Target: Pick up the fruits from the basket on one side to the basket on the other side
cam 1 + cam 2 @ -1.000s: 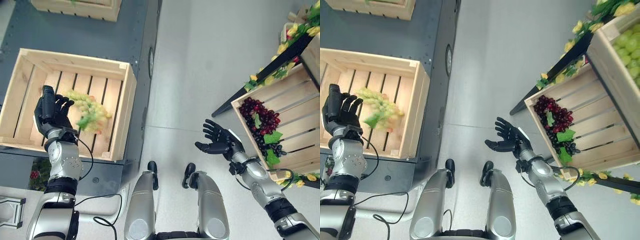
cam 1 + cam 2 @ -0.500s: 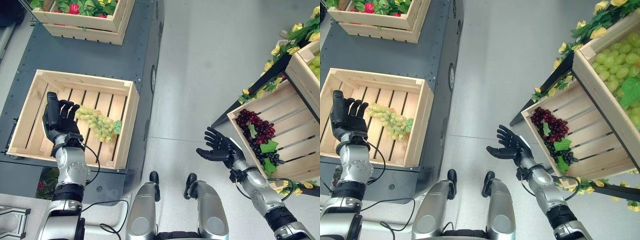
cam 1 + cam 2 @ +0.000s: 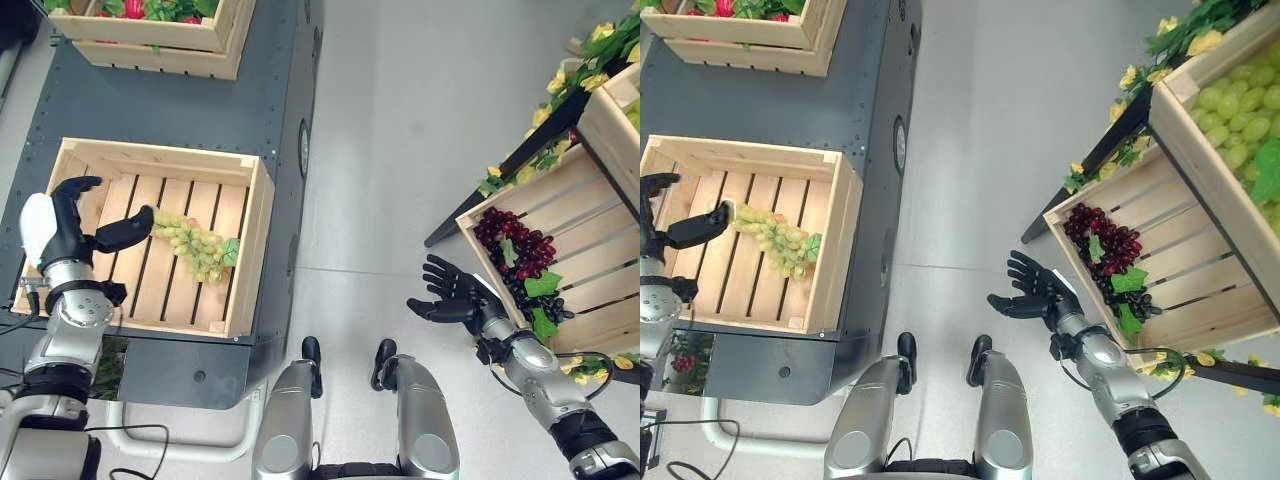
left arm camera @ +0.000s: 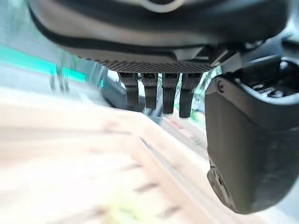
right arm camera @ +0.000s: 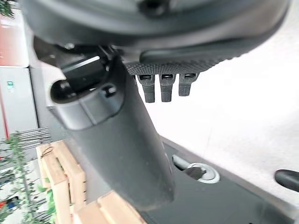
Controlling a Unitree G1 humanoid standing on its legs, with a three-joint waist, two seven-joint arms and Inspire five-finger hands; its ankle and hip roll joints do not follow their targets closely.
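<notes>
A bunch of green grapes lies on the slats inside the wooden crate on my left. My left hand hovers over the crate's left part, open, fingers spread, one fingertip close to the bunch's stem end and holding nothing. Its straight fingers show in the left wrist view. On my right, a tilted crate holds dark red grapes with green leaves. My right hand floats palm inward just left of that crate, open and empty.
The left crate rests on a dark grey platform; another crate with red fruit and leaves sits behind it. Above the right crate a higher crate holds green grapes, edged with leafy garlands. Grey floor lies between the sides.
The camera has shifted. My left hand has turned and drawn back leftward from the green grapes, which now lie still on the slats. The right hand stays open beside its crate.
</notes>
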